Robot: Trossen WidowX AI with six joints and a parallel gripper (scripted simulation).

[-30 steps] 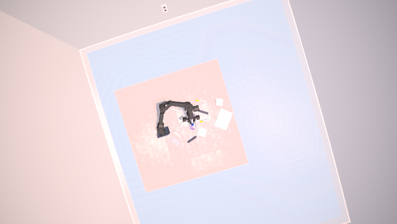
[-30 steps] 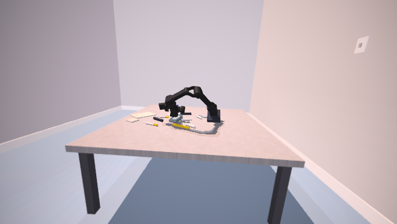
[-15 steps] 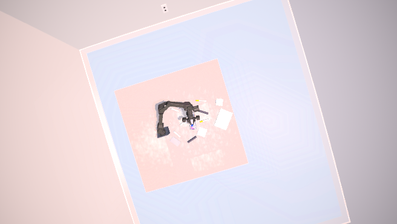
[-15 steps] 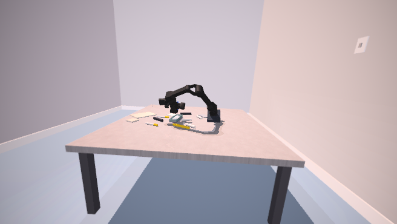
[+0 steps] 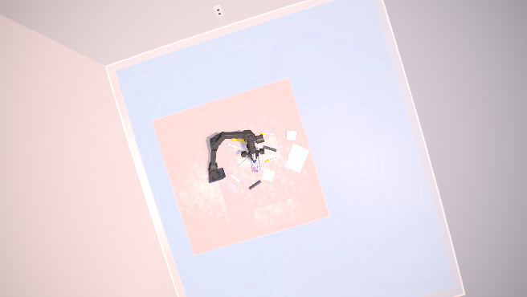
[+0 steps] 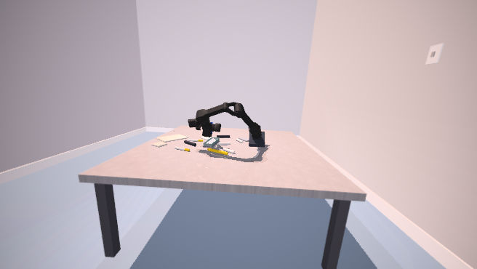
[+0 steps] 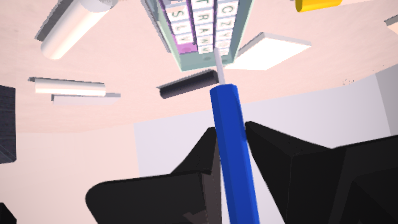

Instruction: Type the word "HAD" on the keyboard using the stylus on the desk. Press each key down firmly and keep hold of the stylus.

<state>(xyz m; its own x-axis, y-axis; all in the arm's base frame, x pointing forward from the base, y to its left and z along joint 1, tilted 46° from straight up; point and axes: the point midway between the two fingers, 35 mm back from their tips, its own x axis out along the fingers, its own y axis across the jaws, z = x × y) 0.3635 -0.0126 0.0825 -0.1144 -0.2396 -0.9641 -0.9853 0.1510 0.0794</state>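
Gripper: your gripper (image 7: 227, 150) sits nearest the wrist camera, its two black fingers clamped on the stylus shaft from either side.
Stylus: you hold a blue stylus (image 7: 230, 135) with a thin pale tip (image 7: 220, 67); the barrel runs up between the fingers toward the keyboard.
Tip position: in the wrist view the tip lies over the near edge of the keyboard, by the last rows of keys; you cannot tell from here whether it touches a key.
Keyboard: the small keyboard (image 7: 200, 30) has a grey-green frame, white lettered keys and a purple one at its near corner; from above it shows as a small pale and purple block (image 5: 255, 166) near the middle of the desk.
Dark marker: a dark cylinder (image 7: 187, 85) lies on the desk just beside the keyboard's near end, apart from the stylus.
White pens: two white pens (image 7: 70, 87) lie side by side to the left in the wrist view; a thicker white cylinder (image 7: 75, 27) lies beyond them.
Paper pad: a white pad (image 7: 272, 50) lies just right of the keyboard.
Yellow marker: a yellow cylinder (image 7: 317, 5) shows at the top right of the wrist view.
Arm: the dark arm (image 6: 236, 110) arches from its base (image 6: 259, 142) well in from the desk's edges.
Desk: the pale pink desk (image 6: 291, 171) stands on dark legs.
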